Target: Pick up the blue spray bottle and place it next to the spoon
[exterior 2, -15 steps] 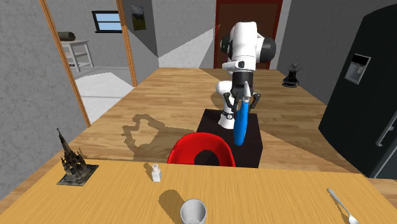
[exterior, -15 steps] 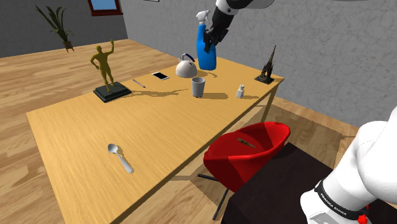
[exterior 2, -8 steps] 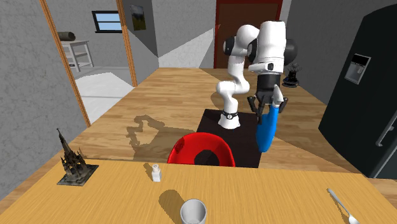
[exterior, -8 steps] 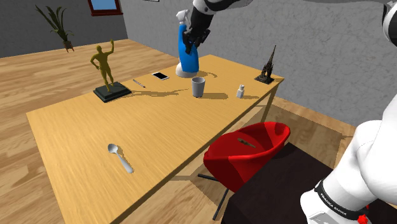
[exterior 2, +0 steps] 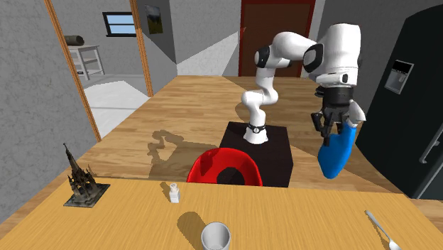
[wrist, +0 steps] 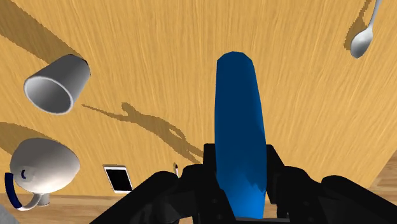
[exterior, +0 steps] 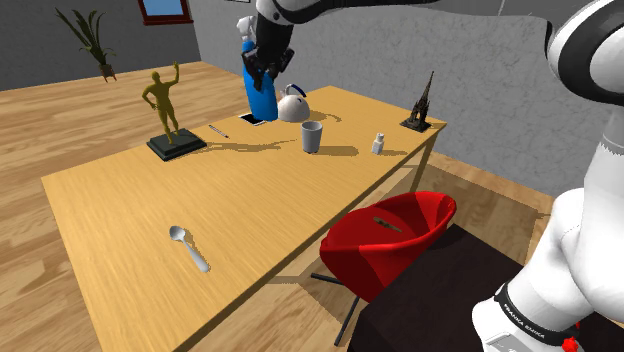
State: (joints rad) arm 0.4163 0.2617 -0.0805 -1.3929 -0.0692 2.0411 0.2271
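Lowering the tall blue spray bottle (exterior: 260, 96), seemingly grasped squarely by the black two-finger gripper (exterior: 264, 60), should wait until it hangs beside the near-left grey spoon (exterior: 189, 248).

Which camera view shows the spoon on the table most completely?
The shoulder view: the whole spoon lies unobstructed on the table. The wrist view shows its bowl, with the handle cut off. The second exterior view catches part of it at the picture's edge.

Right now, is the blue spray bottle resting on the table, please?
No, lifted: the gripper clasps the blue spray bottle in the air above the table.
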